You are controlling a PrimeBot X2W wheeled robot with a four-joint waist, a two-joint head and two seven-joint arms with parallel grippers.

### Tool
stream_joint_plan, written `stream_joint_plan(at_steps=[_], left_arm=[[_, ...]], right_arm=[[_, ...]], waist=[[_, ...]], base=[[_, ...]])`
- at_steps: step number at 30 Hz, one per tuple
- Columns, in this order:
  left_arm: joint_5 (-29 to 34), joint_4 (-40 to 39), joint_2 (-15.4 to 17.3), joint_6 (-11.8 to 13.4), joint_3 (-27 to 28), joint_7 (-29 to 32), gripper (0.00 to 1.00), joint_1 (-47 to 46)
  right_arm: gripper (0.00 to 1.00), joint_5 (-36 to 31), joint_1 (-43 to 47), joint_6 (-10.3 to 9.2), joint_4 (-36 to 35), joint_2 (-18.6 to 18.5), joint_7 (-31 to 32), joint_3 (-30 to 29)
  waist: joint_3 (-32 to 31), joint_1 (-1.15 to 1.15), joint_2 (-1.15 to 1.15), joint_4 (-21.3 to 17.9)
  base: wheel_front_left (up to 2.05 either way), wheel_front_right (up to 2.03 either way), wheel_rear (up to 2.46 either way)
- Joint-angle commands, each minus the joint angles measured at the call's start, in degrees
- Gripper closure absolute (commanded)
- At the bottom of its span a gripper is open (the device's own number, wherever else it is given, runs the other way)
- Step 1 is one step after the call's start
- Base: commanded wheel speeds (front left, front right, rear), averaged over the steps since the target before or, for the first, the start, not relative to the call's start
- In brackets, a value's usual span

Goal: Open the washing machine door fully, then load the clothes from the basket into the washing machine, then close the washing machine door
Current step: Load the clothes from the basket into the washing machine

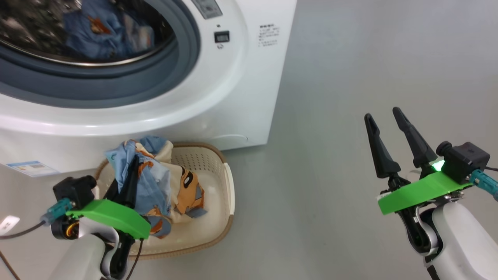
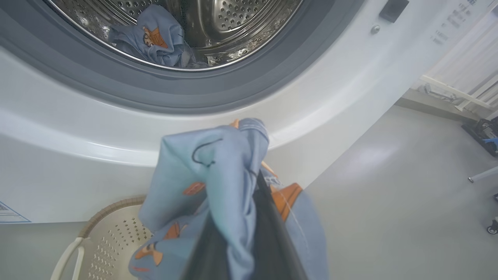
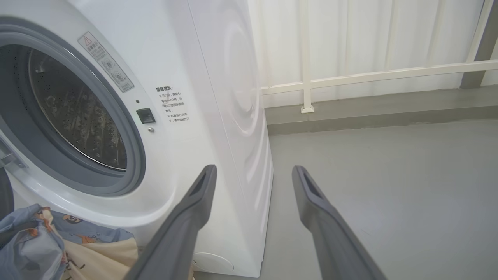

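The left gripper (image 1: 134, 165) is clenched on a light blue piece (image 1: 155, 186) of the clothes. The fabric is bunched over both dark fingers and hangs from them above the basket (image 1: 230, 182). In the left wrist view the same fabric hangs around the fingers, which show dark from the bottom edge up.

The basket stands on the floor (image 1: 350, 58), just in front of the bottom edge of the washing machine (image 1: 241, 77). A cream-white piece (image 1: 183, 182) with orange print hangs from the left gripper too, beside and partly under the held fabric. The basket's far inner wall is bare.

Above the basket, the mouth of the washing machine stands open. The grey-blue gasket (image 1: 116, 85) rings the steel drum (image 2: 241, 23). A second blue piece (image 2: 155, 39) lies in the drum, near its lower front edge. A blue label sticker (image 1: 31, 168) sits at the lower left of the machine's front panel.

The right gripper (image 1: 383, 118) is released, its two fingers spread wide and holding nothing. It hangs over bare floor, well apart from the basket and to the right of the machine's front right corner.
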Motion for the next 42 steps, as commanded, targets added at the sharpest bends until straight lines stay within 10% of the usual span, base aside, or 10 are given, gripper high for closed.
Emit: stream_joint_plan(at_steps=[1, 25, 42], left_arm=[[1.7, -2.6, 1.8, -0.3, 2.8, -0.7, 1.00, 0.7], [17.4, -19.2, -2.9, -0.1, 15.7, -0.7, 1.00, 11.1], [19.7, -9.5, -1.3, -0.1, 17.1, -0.3, 1.00, -8.4]], right_arm=[[0.00, 0.5, 1.3, 0.26, -1.0, -1.0, -0.5, 1.4], [0.00, 1.7, 4.3, 0.26, -0.8, -3.7, -0.5, 2.9], [0.00, 0.9, 1.8, 0.26, -1.8, -4.6, -0.5, 3.3]], waist=[[-3.4, 0.00, 0.00, 2.2], [-9.2, 0.00, 0.00, 2.2], [-0.2, 0.00, 0.00, 0.3]], base=[[0.00, 0.00, 0.00], [0.00, 0.00, 0.00], [0.00, 0.00, 0.00]])
